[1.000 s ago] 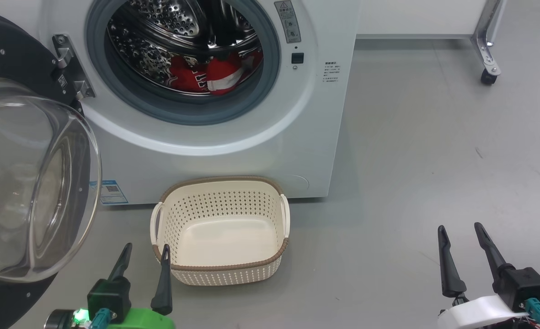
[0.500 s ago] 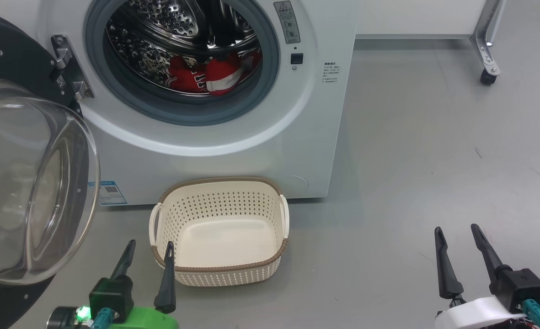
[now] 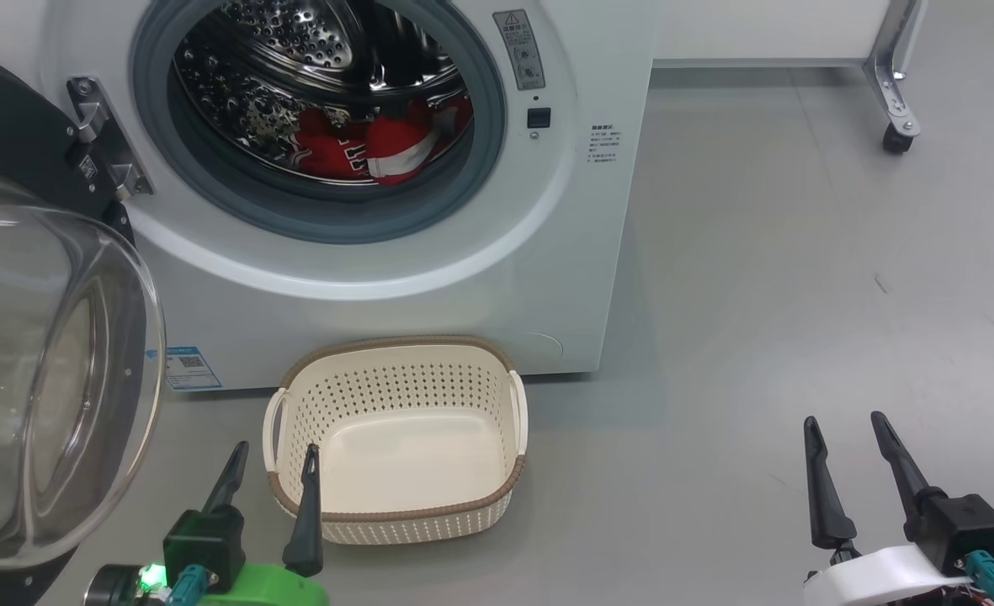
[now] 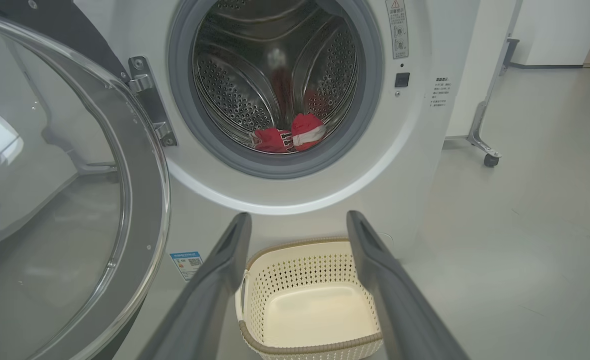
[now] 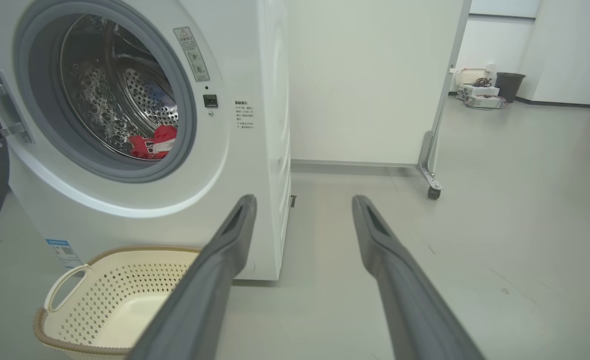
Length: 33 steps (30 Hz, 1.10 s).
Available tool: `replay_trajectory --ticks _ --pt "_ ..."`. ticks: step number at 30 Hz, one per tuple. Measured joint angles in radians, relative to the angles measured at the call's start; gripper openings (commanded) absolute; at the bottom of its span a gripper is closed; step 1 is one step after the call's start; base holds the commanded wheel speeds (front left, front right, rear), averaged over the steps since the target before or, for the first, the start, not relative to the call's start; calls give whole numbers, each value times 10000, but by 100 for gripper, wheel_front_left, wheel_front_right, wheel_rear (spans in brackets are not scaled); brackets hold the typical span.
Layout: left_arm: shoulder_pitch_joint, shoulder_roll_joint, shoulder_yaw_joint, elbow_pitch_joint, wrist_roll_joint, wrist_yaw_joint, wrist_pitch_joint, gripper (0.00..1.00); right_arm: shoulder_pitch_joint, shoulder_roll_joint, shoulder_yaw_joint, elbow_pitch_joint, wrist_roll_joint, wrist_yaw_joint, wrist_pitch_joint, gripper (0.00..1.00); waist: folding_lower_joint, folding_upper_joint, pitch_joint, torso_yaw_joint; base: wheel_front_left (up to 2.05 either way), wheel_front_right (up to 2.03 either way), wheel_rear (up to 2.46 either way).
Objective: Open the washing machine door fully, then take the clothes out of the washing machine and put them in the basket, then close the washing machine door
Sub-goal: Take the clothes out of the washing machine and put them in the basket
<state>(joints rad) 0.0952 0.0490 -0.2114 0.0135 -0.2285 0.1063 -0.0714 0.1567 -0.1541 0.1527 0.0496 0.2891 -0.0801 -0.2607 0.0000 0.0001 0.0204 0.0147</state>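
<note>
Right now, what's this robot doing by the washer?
A two-armed robot is set to unload a washing machine. The washing machine door is swung open to the left, and the red clothes lie in the drum, not yet taken out. The basket sits empty on the floor in front. The left gripper and right gripper are both open, low and holding nothing.

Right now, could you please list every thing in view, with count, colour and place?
washing machine: one, white, straight ahead.
washing machine door: one, black rim, clear glass, swung open at left.
clothes: count unclear, red with white trim, low in the drum.
basket: one, cream with brown rim, empty, in front of the machine.
blue label: one, low on the machine's front.
castor leg: one, grey metal, far right.
left gripper: one, dark fingers, open, lower left, near the basket's left corner.
right gripper: one, dark fingers, open, lower right.
</note>
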Motion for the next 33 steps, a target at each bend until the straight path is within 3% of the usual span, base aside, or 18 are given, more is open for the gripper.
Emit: replay_trajectory --ticks 17,33 --pt "2 0 61 -29 102 29 102 100 -15 4 -75 -6 2 98 -2 100 0 0 162 81 84 -127 43" --pt "-3 0 17 -48 100 31 90 100 -22 46 -90 23 2 173 0 100 0 0 133 139 49 -51 2"
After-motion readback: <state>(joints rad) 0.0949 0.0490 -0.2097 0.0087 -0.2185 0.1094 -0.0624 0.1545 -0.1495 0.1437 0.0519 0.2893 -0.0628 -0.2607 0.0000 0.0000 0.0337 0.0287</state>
